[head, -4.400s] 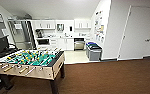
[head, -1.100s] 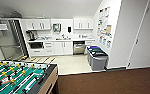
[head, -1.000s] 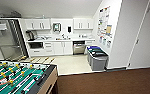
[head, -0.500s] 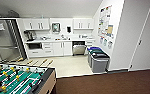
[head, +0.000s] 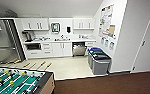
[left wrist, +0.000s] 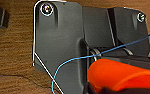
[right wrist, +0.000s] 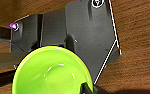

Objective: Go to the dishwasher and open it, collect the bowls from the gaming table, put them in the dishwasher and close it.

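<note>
Moving forward, the head camera still faces the kitchenette, football table point(head: 16, 82) sliding low. Left claw's state: cannot tell, an orange thing point(left wrist: 121, 75) looming near. Right claw pinches the lime green bowl point(right wrist: 51, 73). Dishwasher point(head: 79, 49), under the counter point(head: 61, 40), looks partly open. Judged step: carrying bowls there; opening seems done.

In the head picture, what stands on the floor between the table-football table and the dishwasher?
In the head view, pale kitchen floor lies between the table-football table and the dishwasher, with a few yellow rod handles jutting over it. Grey bins stand aside, by the wall.
</note>
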`<state>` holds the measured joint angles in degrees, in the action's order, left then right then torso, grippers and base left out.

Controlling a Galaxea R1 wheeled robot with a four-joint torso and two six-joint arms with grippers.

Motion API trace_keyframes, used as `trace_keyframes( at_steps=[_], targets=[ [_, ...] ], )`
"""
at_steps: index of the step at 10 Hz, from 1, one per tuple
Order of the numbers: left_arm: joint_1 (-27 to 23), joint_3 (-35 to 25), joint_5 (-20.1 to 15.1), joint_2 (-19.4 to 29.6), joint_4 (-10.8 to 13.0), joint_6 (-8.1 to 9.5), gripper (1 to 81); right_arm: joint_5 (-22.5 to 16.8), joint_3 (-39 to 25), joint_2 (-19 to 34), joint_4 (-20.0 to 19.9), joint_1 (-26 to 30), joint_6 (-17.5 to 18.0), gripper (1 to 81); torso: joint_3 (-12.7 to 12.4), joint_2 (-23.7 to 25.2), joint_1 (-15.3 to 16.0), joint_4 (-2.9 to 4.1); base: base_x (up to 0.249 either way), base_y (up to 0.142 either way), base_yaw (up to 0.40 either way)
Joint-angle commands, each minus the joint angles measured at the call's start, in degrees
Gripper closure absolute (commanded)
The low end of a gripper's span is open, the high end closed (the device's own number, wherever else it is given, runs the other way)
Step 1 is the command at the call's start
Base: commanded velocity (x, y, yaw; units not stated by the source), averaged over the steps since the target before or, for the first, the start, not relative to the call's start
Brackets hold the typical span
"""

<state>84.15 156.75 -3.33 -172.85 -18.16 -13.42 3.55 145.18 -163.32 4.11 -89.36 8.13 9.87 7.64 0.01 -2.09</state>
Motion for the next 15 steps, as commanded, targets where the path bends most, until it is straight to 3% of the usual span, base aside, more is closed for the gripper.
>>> trace_keyframes(
  at_steps=[1, 15],
  targets=[
    [-2.9, 0.0, -3.8, 0.2, 0.4, -0.20, 81.1, -2.8, -0.3, 0.8, 0.3, 2.5, -0.2, 81.1, 0.0, 0.0, 0.0, 0.00, 0.203, 0.000, 0.000],
    [-2.9, 0.0, -3.8, 0.5, 0.4, -0.20, 81.1, -2.9, -0.3, 0.7, 0.4, 2.6, -0.2, 81.1, 0.0, 0.0, 0.0, 0.00, 0.203, 0.000, 0.000]
  ],
)
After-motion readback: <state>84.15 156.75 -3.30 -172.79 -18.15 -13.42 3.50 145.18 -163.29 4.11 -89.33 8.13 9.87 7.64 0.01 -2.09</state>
